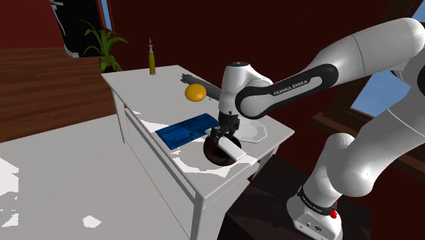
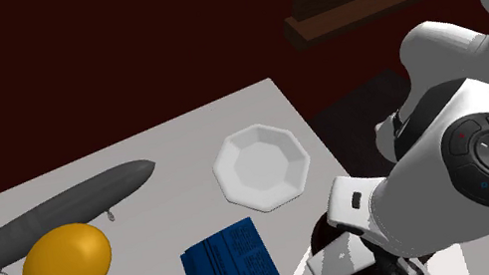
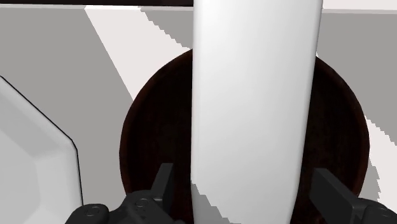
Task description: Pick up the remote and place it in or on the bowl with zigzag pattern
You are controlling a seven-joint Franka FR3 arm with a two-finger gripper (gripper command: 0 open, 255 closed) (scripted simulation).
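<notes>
A plain white remote (image 3: 254, 108) lies across a dark brown bowl (image 3: 153, 127) near the table's front corner. My gripper (image 3: 247, 184) hangs right over them, open. Its fingers (image 3: 164, 183) stand on either side of the remote's near end, with a narrow gap on each side. The shoulder view has the gripper (image 1: 222, 134) pointing down at the remote (image 1: 230, 147), which rests on the bowl (image 1: 215, 155). From the second exterior view, the remote (image 2: 338, 263) and the bowl (image 2: 326, 232) show partly under the white hand.
On the white table (image 1: 146, 88) are a blue book (image 1: 185, 129), an orange fruit (image 1: 195, 92), a grey airship model (image 2: 54, 217), a yellow bottle (image 1: 152, 58) and a white octagonal dish (image 2: 260, 167) beside the bowl. The table edge runs close by the bowl.
</notes>
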